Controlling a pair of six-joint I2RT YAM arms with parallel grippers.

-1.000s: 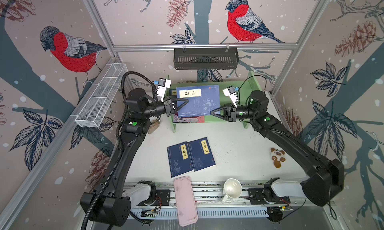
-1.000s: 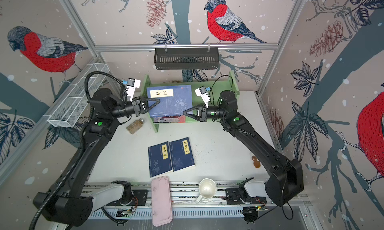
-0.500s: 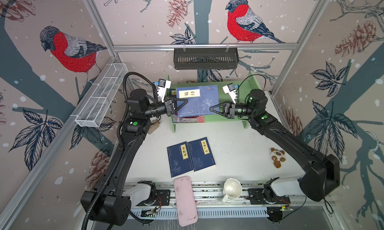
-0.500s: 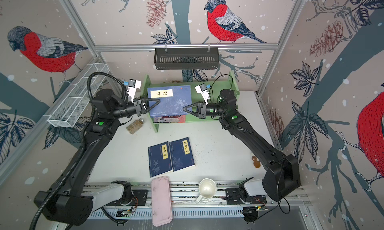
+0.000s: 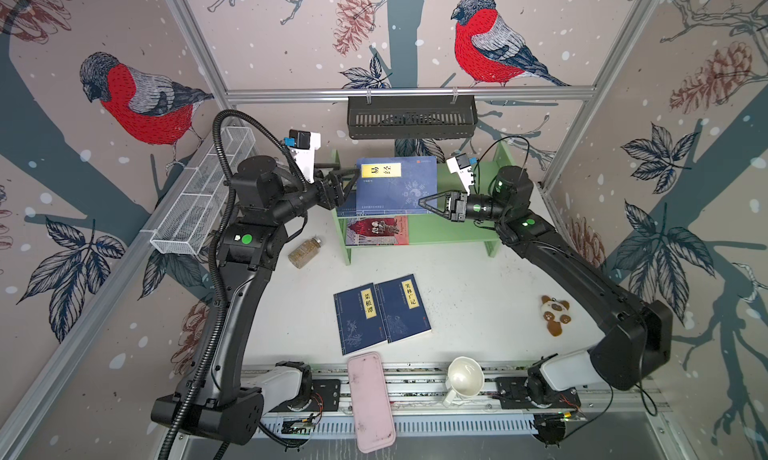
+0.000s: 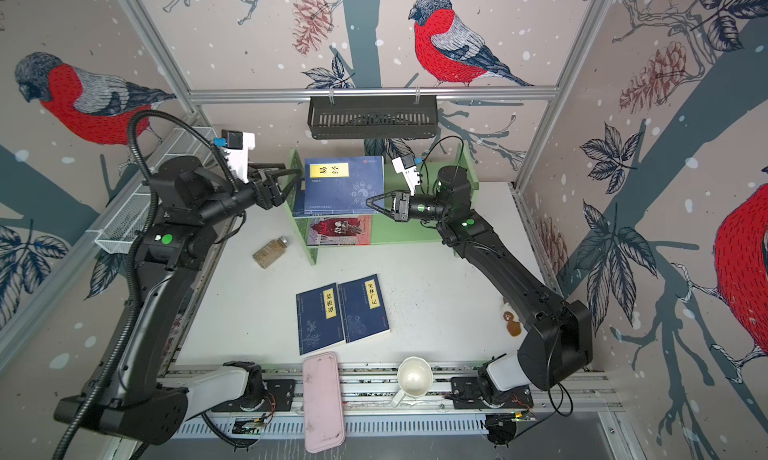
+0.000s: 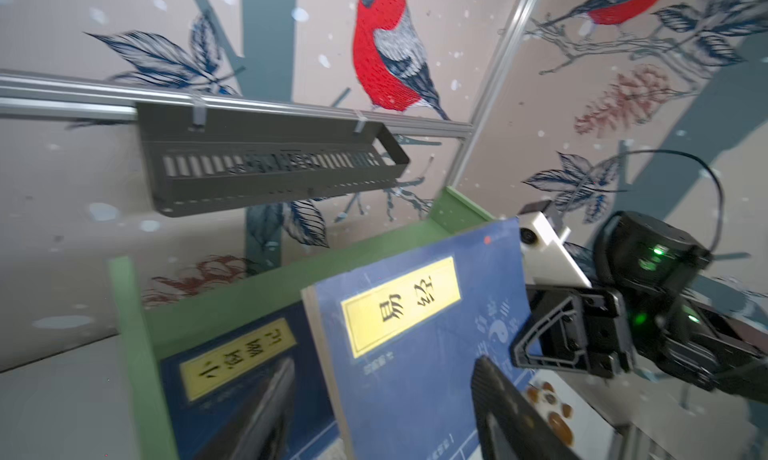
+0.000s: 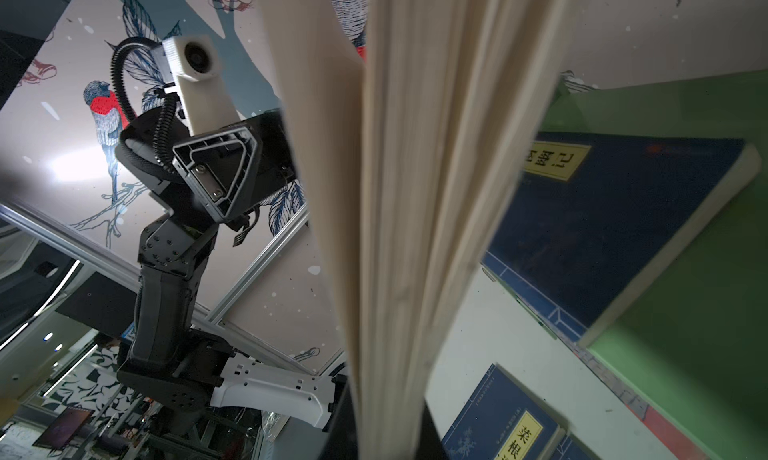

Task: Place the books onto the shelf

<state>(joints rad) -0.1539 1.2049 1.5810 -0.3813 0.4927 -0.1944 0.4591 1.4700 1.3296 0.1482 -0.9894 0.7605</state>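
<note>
A navy book (image 5: 399, 188) with a yellow label stands tilted over the top tier of the light green shelf (image 5: 457, 229). My right gripper (image 5: 424, 202) is shut on its page edge (image 8: 415, 188). At its spine side my left gripper (image 5: 353, 179) is open; in the left wrist view its fingers (image 7: 507, 412) stand apart on either side of the spine. A second navy book (image 5: 345, 202) lies flat on the top tier beneath it. A red-and-grey book (image 5: 376, 231) lies on the lower tier. Two navy books (image 5: 359, 318) (image 5: 401, 308) lie side by side on the table.
A black slotted basket (image 5: 411, 117) hangs on the back rail above the shelf. A white wire basket (image 5: 203, 196) runs along the left wall. A small jar (image 5: 305, 252) lies left of the shelf. At the front are a pink case (image 5: 370, 402), white cup (image 5: 465, 379) and, further right, a panda toy (image 5: 555, 312).
My left gripper has opened and let go of the standing book's spine side. My right gripper moved a little toward the back wall and shut on its page edge.
</note>
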